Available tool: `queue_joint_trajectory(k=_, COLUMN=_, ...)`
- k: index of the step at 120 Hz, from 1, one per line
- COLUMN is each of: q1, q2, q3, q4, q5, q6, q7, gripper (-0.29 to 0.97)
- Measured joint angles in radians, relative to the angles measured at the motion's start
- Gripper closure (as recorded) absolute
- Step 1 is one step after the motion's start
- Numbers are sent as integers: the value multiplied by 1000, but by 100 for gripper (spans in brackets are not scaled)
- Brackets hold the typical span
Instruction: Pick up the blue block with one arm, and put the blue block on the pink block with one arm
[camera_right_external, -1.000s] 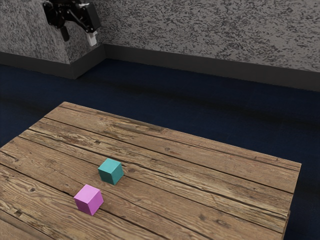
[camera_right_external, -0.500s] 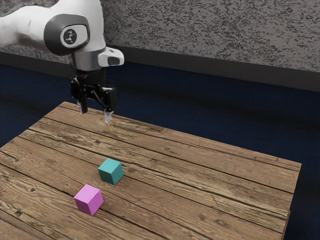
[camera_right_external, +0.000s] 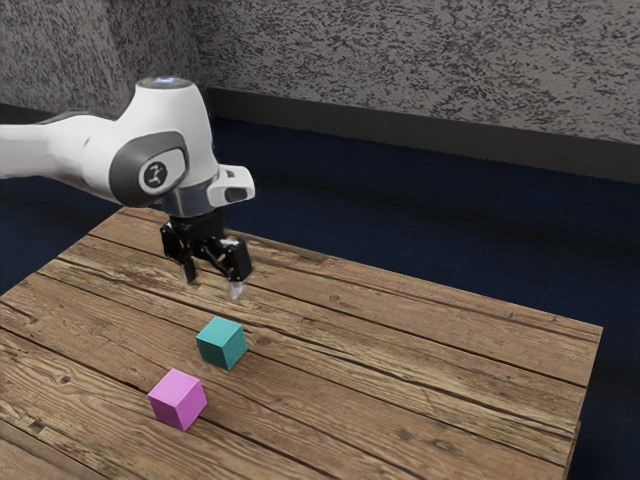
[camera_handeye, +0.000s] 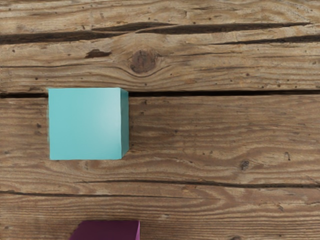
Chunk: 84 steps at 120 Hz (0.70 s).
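Observation:
The blue block (camera_right_external: 221, 342), teal in colour, rests on the wooden table (camera_right_external: 420, 350) near its middle. The pink block (camera_right_external: 177, 398) sits a short way in front of it, toward the exterior view's left, apart from it. My gripper (camera_right_external: 212, 284) hangs open above the table, just behind and slightly above the blue block, with nothing between its fingers. In the wrist view the blue block (camera_handeye: 88, 123) lies flat on the planks and a sliver of the pink block (camera_handeye: 106, 230) shows beyond it.
The table's far edge (camera_right_external: 350, 265) drops to a dark blue floor, with a grey textured wall behind. Bare planks stretch toward the exterior view's right.
My arm has swung down from the upper left and come forward over the table toward the blue block. Neither block has moved.

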Motion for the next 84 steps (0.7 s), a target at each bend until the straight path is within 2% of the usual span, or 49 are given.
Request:
queue_joint_trajectory(k=54, q1=61, q2=63, q3=-2, q4=-127, q5=14, q6=160, q7=42, gripper=0)
queue_joint_trajectory(k=84, q1=53, q2=89, q3=-1, q4=-149, q5=20, q6=207, q7=72, gripper=0)
